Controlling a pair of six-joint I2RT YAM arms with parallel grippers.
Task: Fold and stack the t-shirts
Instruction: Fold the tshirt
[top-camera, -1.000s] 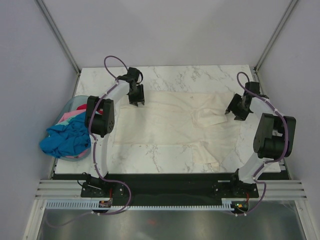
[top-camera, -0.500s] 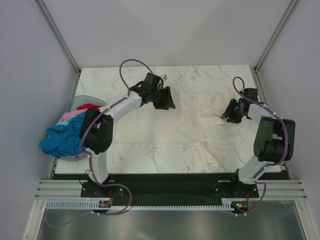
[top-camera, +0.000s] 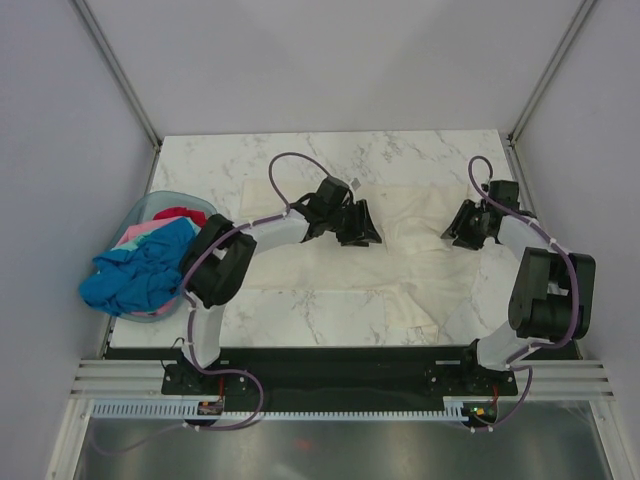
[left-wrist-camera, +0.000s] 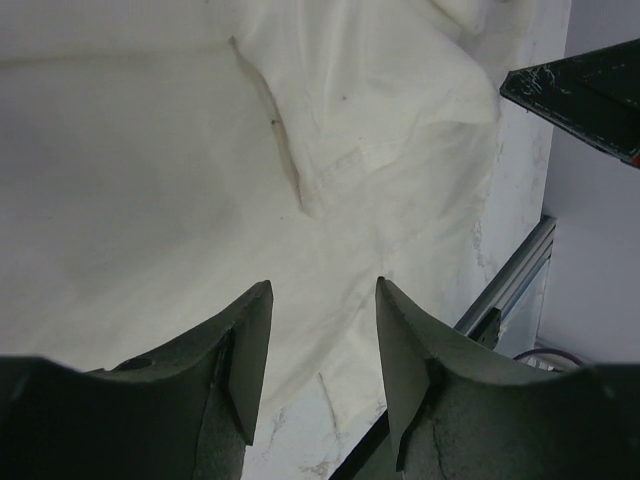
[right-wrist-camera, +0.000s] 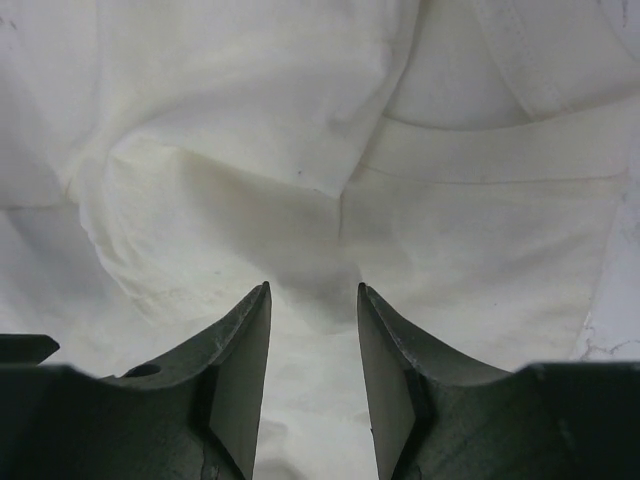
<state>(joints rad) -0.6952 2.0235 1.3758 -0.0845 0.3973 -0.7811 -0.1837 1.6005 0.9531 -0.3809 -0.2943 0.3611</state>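
Top external: cream-white t-shirt (top-camera: 330, 265) lies flat and softly wrinkled on the marble table (top-camera: 420, 150), beneath both tools.
Left gripper (top-camera: 360, 225): jaws apart, empty, over the shirt's middle; it has swung rightward from the far-left corner.
Right gripper (top-camera: 462, 225): jaws apart, above the shirt's rumpled right end.
Room: a marble strip lies beyond both tools.

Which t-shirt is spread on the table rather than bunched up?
The cream-white t-shirt: it lies spread across the table, while the blue shirt, pink shirt and red shirt sit heaped in and over the basket.
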